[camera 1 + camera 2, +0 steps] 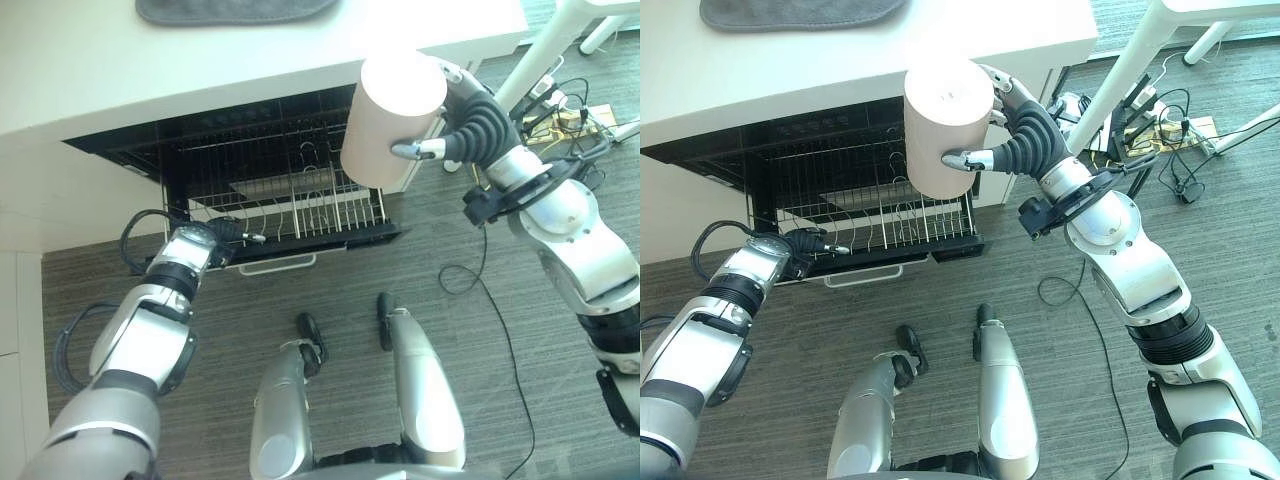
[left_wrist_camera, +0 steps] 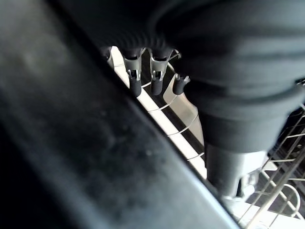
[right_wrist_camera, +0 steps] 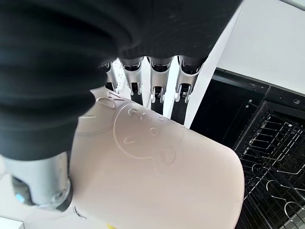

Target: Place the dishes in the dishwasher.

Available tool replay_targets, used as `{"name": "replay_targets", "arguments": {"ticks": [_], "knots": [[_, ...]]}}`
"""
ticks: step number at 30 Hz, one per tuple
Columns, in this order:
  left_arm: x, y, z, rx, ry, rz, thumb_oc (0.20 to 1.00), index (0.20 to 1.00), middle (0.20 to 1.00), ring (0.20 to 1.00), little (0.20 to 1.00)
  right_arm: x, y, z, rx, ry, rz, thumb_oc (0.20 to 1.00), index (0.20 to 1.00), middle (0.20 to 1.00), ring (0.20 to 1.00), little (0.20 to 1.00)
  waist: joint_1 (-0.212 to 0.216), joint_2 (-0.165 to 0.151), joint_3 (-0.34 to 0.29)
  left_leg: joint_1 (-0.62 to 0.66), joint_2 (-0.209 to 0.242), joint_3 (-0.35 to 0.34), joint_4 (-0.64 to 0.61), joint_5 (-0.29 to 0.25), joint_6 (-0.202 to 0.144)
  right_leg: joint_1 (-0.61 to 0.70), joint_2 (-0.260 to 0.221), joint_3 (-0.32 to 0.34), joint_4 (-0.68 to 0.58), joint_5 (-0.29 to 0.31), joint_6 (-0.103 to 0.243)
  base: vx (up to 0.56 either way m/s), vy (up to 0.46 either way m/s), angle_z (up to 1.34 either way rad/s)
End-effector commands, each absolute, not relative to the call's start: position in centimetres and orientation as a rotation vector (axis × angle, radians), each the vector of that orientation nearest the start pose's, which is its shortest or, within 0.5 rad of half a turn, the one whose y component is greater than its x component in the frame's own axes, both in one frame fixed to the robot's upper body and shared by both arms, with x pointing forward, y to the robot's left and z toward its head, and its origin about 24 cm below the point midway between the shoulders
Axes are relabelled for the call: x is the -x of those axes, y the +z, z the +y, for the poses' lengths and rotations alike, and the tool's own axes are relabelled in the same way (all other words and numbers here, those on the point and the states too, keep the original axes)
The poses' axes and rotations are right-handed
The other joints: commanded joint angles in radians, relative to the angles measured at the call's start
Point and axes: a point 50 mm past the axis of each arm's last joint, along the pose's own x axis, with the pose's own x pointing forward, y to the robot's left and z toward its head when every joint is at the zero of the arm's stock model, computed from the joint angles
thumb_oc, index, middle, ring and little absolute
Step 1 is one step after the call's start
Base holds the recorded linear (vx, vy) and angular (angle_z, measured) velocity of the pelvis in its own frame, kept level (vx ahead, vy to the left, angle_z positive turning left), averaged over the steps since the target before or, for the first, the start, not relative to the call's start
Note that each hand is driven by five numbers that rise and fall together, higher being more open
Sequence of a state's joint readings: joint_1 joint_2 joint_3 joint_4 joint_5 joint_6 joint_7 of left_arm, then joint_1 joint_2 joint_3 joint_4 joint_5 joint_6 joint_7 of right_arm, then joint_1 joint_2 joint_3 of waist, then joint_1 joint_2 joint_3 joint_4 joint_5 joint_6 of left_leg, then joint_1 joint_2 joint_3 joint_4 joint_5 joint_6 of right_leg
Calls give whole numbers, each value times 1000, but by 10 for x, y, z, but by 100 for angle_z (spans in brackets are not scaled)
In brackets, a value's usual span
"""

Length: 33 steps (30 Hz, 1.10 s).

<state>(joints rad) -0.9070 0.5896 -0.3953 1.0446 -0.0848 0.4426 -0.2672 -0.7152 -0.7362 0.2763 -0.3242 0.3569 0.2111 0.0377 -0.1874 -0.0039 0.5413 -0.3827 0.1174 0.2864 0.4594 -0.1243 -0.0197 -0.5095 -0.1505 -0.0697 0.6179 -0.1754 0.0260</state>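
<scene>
The right hand (image 1: pixel 1015 140) grips a tall pale pink plastic cup (image 1: pixel 945 125), fingers and thumb wrapped round its wall, holding it upside down in the air above the right end of the pulled-out wire dishwasher rack (image 1: pixel 300 205). Inverted suits the rack, so the cup would drain. Down low, the left hand (image 1: pixel 222 238) sits at the rack's front left edge, fingers spread open rather than gripping it, as far as I can judge from the wrist view. A grey mat (image 1: pixel 235 8) lies on the white counter (image 1: pixel 80 70) above. Lowering is the next move, I'd say.
</scene>
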Motion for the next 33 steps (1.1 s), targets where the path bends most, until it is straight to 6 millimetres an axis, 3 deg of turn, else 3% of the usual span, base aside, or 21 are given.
{"name": "replay_targets", "arguments": {"ticks": [1, 6, 11, 19, 33], "knots": [[-351, 65, 292, -609, -41, 846, 1000, 1000, 1000, 1000, 1000, -266, 311, -122, 476, 486, -822, 200, 200, 200, 200, 200, 1, 4, -35, 42, 63, -54, 25, -64, -70, 46, -47, 28, -94, 3, 97, 0, 0, 0], [-335, 41, 289, -705, -168, 966, 1000, 1000, 1000, 1000, 1000, -263, 310, -127, 504, 486, -812, 200, 200, 200, 200, 200, -2, 13, -27, 51, 64, -46, 31, -72, -68, 57, -54, 24, -94, -2, 95, 4, 12, 0], [-329, 30, 279, -804, -265, 988, 1000, 1000, 1000, 1000, 1000, -262, 307, -130, 532, 489, -794, 200, 200, 200, 200, 200, 1, 17, -21, 54, 65, -42, 33, -76, -64, 61, -55, 22, -94, -4, 94, 0, 0, 0], [-320, 27, 263, -1000, -424, 1026, 1000, 1000, 1000, 1000, 1000, -263, 296, -137, 560, 493, -752, 200, 200, 200, 200, 200, 22, 15, -21, 45, 62, -52, 25, -75, -60, 68, -59, 4, -108, 1, 97, -26, -34, 1], [-306, 14, 241, -1104, -606, 1074, 1000, 1000, 1000, 1000, 1000, -278, 269, -142, 584, 481, -607, 200, 200, 200, 200, 200, 49, 0, -21, 36, 66, -65, 16, -73, -56, 86, -64, -23, -139, 15, 103, -16, -41, 4]]}}
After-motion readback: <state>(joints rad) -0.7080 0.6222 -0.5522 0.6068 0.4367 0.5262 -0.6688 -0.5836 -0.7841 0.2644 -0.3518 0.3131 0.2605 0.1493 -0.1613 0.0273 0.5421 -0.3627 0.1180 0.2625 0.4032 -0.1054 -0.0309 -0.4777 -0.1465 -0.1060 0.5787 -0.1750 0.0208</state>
